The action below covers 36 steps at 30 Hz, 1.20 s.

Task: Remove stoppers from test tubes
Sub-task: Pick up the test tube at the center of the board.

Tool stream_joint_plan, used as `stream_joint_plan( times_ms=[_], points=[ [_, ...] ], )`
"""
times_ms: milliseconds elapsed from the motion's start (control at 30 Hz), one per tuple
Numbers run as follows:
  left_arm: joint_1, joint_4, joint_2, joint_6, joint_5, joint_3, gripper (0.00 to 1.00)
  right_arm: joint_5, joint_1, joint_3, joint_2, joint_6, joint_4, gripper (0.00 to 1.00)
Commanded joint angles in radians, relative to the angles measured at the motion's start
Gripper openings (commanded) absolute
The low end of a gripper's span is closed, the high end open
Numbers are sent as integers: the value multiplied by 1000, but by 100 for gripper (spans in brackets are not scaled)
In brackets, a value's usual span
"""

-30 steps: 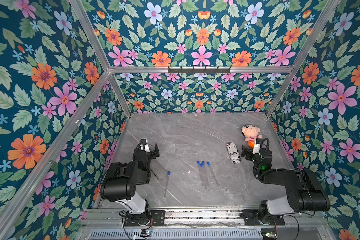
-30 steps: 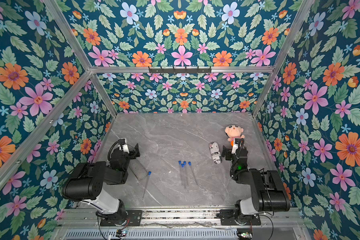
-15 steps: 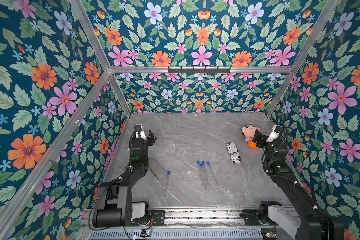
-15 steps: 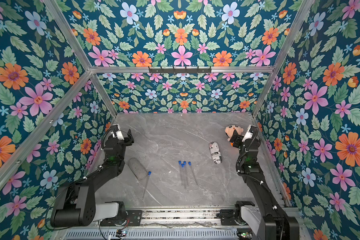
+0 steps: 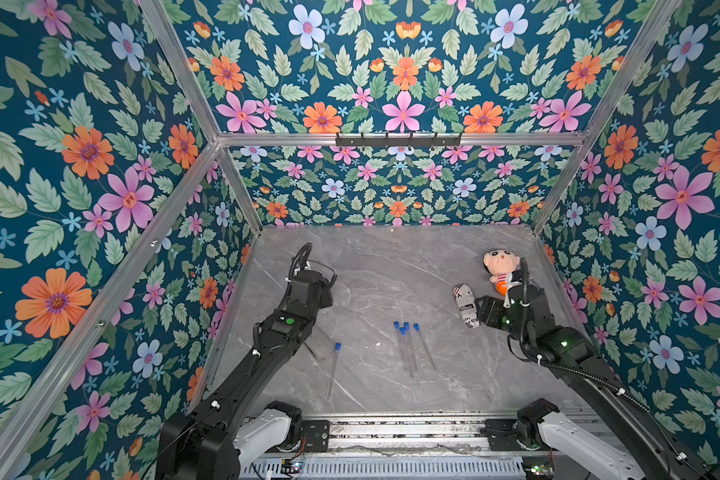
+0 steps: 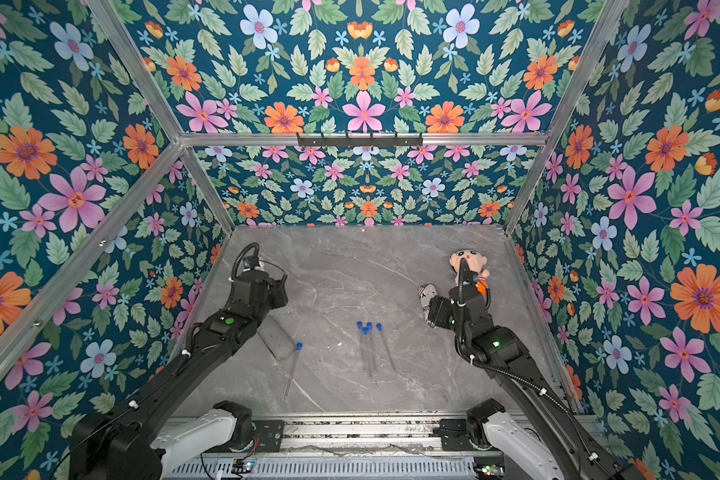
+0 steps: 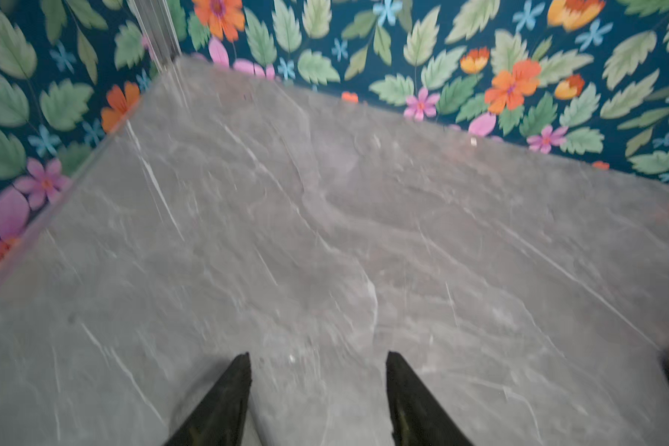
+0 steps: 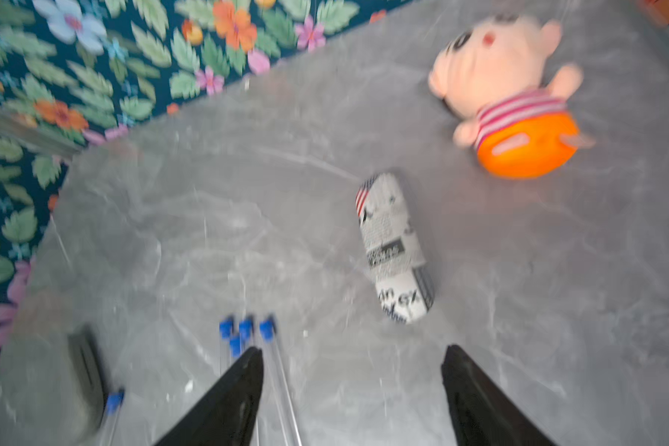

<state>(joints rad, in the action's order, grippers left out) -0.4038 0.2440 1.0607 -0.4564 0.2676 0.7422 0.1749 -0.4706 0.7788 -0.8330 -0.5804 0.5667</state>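
Surface (image 5: 391, 270), near-edge side: test tubes (image 5: 407, 353) lie w/ stoppers (image 5: 402, 329) on; L tool (image 7: 317, 354), R tool (image 8: 353, 348) part-open, empty, apparently pre-grasp.

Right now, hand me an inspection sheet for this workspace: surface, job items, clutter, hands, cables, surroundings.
Surface: grey marble table, one small white speck.
Job's things: five test tubes lying flat, four clustered, one apart; blue stoppers on all five.
Clutter: grey cylinder, newsprint can, plush doll.
Hands: left hand open, empty; right hand open, empty.
Cables: black cable loops at each wrist, clear of the tubes.
Surroundings: floral walls, aluminium frame, hook rail.
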Motion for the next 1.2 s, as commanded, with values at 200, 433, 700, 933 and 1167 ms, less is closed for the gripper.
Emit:
stream_joint_plan(
  times_ms=[200,433,700,933,1167],
  points=[
    [-117,311,-68,-265,40,-90,47,-47,-146,-111,24,-198,40,64],
    [-142,426,-72,-334,-57,-121,43,-114,-147,-101,-22,-186,0,63],
    [-225,395,-61,-413,-125,-189,41,-138,-146,-102,-67,-178,-37,60],
    [-276,348,-49,-474,-147,-251,36,-149,-146,-107,-83,-178,-59,60],
    [-292,324,11,-492,-147,-274,36,-147,-146,-107,-84,-172,-59,60]
  ],
)
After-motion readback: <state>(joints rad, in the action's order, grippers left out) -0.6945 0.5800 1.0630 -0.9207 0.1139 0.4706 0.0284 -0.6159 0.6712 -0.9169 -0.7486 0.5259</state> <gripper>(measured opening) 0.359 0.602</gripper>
